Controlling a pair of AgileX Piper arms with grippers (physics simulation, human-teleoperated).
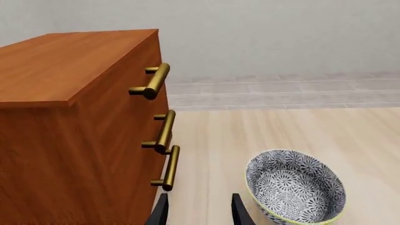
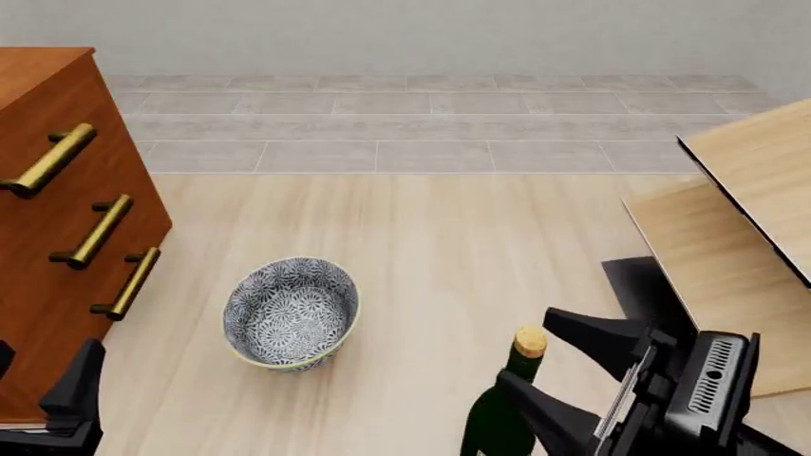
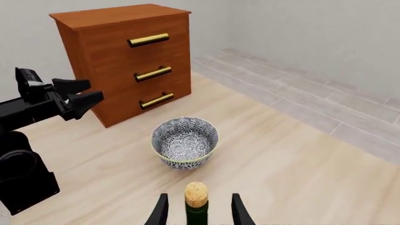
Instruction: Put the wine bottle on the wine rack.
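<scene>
The wine bottle (image 2: 499,419), dark green with a gold top, stands upright at the table's near edge; its label is hidden. My right gripper (image 2: 534,355) is open, with one finger on each side of the bottle's neck. In the right wrist view the bottle's top (image 3: 196,194) sits between the two fingertips with gaps on both sides. The wine rack (image 2: 725,255), pale wood slanted panels on a black base, stands at the right, just beyond the right gripper. My left gripper (image 2: 46,382) is open and empty at the near left, beside the cabinet.
A reddish-brown drawer cabinet (image 2: 51,237) with brass handles stands at the left. A patterned blue-and-white bowl (image 2: 292,312) sits between the cabinet and the bottle. The bowl (image 1: 293,185) and the cabinet (image 1: 62,117) also show in the left wrist view.
</scene>
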